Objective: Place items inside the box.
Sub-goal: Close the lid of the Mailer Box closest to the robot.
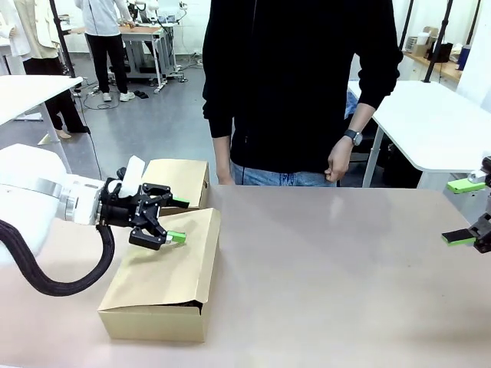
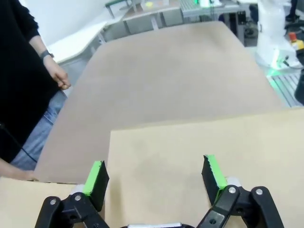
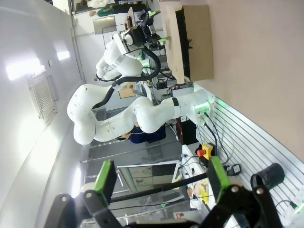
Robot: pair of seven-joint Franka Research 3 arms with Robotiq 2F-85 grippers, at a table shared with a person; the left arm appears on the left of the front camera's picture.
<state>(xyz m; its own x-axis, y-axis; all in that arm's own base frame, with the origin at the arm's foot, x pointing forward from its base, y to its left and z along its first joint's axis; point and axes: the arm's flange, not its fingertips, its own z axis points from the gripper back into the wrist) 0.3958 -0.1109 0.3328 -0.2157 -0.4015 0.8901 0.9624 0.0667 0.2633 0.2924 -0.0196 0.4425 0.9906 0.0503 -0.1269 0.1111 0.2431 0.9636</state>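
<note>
Nearest the camera in the front view, at about 8 o'clock on the beige tabletop (image 1: 330, 276), sits the larger, shallow tan cardboard box (image 1: 165, 280) with its wide flap lid lying down over the top; a dark slit shows under the lid's front right corner, and what is inside cannot be seen. Just above the lid's far left part hangs the left tool (image 1: 173, 222), black with green pads, its jaws spread apart and holding nothing. In the left wrist view the same left tool (image 2: 154, 175) has its right pad poised over the plain lid of the box (image 2: 213, 156) and its left pad just past the lid's left edge, gap empty. Behind the box, at about 10 o'clock, a smaller, narrower cardboard box (image 1: 180, 180) stands touching or nearly touching it. At 3 o'clock, by the tabletop's right edge, the right tool (image 1: 464, 211) is released, its green pads wide apart with nothing between them. At 12 o'clock, beyond the far edge, stands a person in a black top (image 1: 295, 84), with one hand (image 1: 337, 162) loosely curled at the hip.
</note>
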